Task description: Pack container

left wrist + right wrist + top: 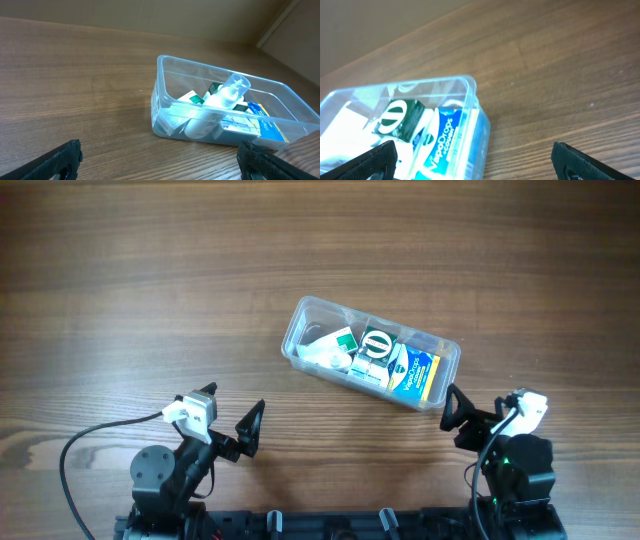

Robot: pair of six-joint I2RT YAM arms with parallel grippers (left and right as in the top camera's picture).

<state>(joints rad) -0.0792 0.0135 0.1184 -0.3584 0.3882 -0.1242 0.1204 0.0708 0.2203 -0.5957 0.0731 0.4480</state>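
The container point(300, 320), a clear plastic tub with rounded corners, sits right of the table's centre. Inside lie a white bottle point(327, 354), a dark green box point(378, 345) and a blue VapoDrops box point(418, 372). In the left wrist view the container point(165, 95) stands ahead with the bottle point(220, 100) leaning in it. In the right wrist view its corner point(470, 87) shows at left with the blue box point(442, 137). My left gripper point(250, 428) is open and empty, near the front edge. My right gripper point(458, 415) is open and empty, just in front of the container's right end.
The wooden table point(150, 280) runs bare to the left and back. A black cable point(90, 438) loops by the left arm's base. A pale wall rises behind the table in the left wrist view point(150, 15).
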